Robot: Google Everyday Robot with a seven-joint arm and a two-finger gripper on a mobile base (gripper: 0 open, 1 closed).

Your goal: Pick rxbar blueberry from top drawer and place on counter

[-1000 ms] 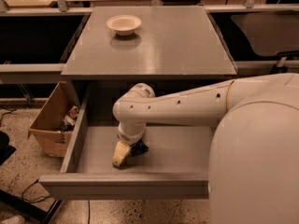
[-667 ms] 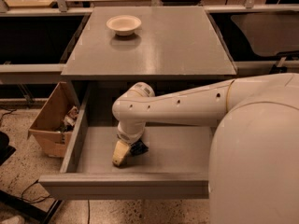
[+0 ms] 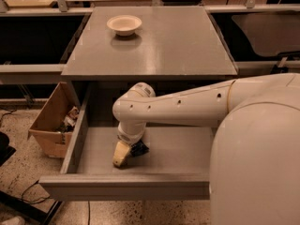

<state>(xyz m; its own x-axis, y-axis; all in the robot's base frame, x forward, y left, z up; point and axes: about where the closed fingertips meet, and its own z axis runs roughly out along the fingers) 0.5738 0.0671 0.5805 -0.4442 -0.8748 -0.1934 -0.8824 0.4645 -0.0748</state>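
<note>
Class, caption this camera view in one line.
Robot's pincer low in the open top drawer at the rxbar blueberry; bowl on the counter.

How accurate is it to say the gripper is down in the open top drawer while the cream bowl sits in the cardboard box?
One slip: the camera view shows the cream bowl on the counter. The gripper is down in the top drawer.

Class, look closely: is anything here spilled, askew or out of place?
Nothing spilled or damaged. The bowl sits upright on the counter; the gripper is down in the open drawer beside the bar.
</note>
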